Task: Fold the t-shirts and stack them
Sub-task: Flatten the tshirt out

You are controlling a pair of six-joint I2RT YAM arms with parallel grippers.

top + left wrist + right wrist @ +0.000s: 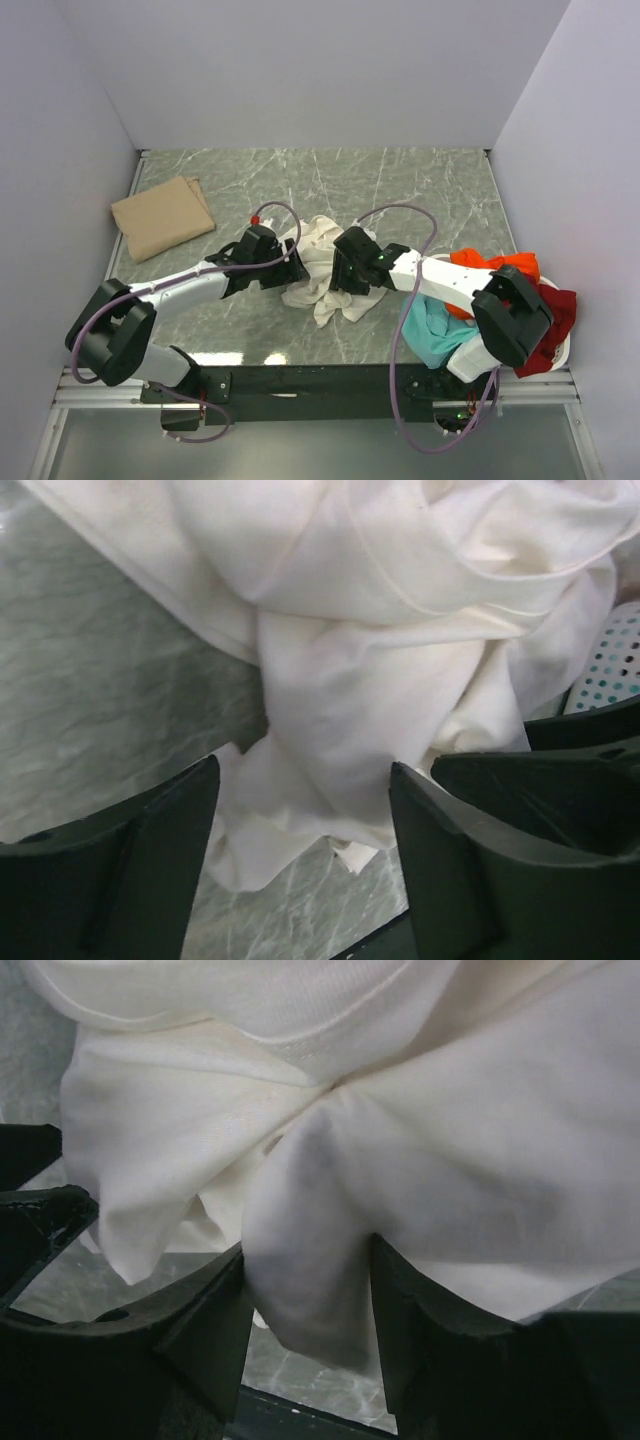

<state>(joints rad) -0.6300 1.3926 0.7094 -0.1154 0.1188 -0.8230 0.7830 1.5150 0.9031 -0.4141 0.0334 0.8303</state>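
The cream-white t-shirt (318, 262) lies crumpled in the middle of the marble table, bunched between both grippers. My left gripper (284, 266) is at its left side, jaws open, with cloth (380, 630) hanging loosely between the fingers (170, 850). My right gripper (347, 276) is at its right side, closing on a thick fold of the same shirt (450, 1140). The tan t-shirt (162, 216) lies folded at the back left. Orange (495, 265), dark red (556, 320) and teal (435, 335) t-shirts are piled at the right.
The white plastic basket (566, 350) at the front right holds the coloured shirts; its perforated wall shows in the left wrist view (610, 665). Grey walls enclose the table on three sides. The right arm's cable loops over the table centre.
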